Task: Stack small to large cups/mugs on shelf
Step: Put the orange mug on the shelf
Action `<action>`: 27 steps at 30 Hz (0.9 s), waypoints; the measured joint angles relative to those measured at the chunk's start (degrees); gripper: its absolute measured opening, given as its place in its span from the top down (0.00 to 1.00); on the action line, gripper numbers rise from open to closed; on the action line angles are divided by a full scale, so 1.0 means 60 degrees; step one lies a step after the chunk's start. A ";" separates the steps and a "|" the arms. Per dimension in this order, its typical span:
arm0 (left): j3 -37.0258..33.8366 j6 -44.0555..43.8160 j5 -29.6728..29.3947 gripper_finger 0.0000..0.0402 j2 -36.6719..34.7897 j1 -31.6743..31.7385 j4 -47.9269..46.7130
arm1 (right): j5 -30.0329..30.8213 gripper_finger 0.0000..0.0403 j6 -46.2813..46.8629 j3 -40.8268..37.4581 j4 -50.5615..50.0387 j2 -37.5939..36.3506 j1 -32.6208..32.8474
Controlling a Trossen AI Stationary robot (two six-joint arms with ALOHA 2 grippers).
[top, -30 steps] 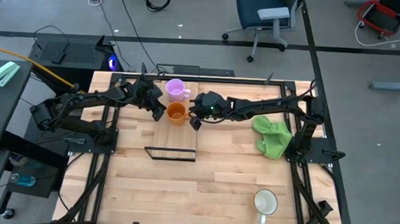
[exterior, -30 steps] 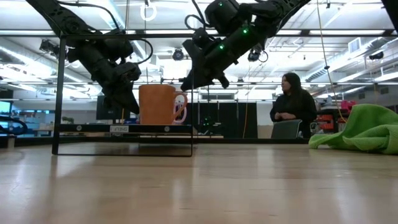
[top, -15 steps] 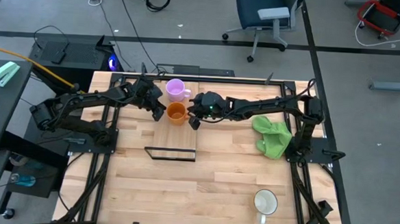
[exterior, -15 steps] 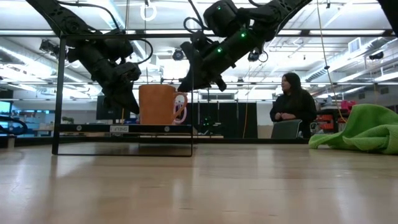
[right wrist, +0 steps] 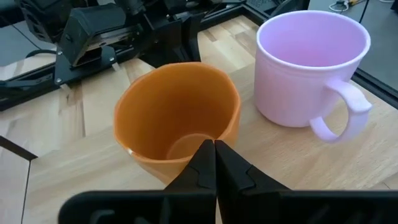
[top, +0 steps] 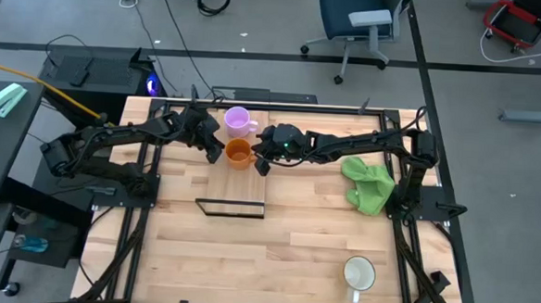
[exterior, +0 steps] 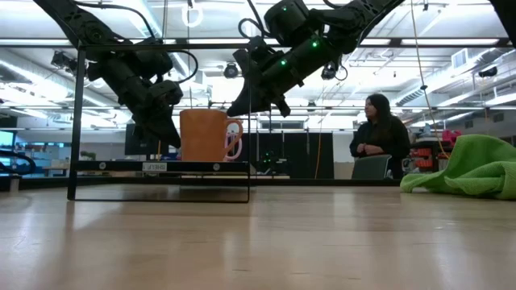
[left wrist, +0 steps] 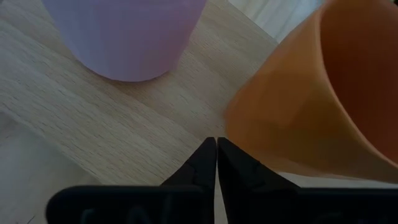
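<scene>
The orange mug [top: 239, 152] stands upright on light wood, its handle [exterior: 234, 138] on the side toward my right arm. The light purple mug [top: 238, 121] stands upright just beyond it. The white mug [top: 359, 272] sits near the table's near right corner. The shelf's thin black frame [top: 230, 208] stands nearer than the orange mug, and in the low view the mug shows through it [exterior: 161, 46]. My left gripper [top: 214, 149] is shut beside the orange mug's left wall. My right gripper [top: 263, 162] is shut at its right side, just above the handle. My left gripper's shut tips [left wrist: 216, 142] point at the foot of the orange mug's wall [left wrist: 249, 134]; whether they touch it I cannot tell. My right gripper's shut tips [right wrist: 211, 148] lie against the picture of the orange mug's near rim [right wrist: 186, 163], slanting down from the right; touching or not I cannot tell.
A crumpled green cloth [top: 369, 184] lies on the table's right side under the right arm. The two mugs stand close together, a narrow gap between them. Bare butcher-block [top: 274, 254] spreads nearer than the shelf frame. A person [exterior: 379, 137] sits far behind the table.
My right gripper has edged a little toward the table's left, closer over the orange mug's handle side, staying shut. The mugs and the left gripper have kept still.
</scene>
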 joint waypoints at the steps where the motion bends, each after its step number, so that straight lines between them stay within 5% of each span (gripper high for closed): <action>1: 0.0000 0.0001 0.0000 0.95 0.0000 0.0000 0.0001 | 0.0003 1.00 -0.0004 0.0000 0.0119 0.0056 0.0000; 16: 0.0000 0.0082 0.0000 0.94 0.0000 -0.0001 0.0015 | -0.0148 1.00 0.0002 0.0056 0.0166 0.0505 -0.0109; 27: 0.0000 0.0101 -0.0018 0.96 0.0000 0.0000 -0.0018 | -0.0056 1.00 -0.0441 0.1313 -0.0771 0.1265 -0.0108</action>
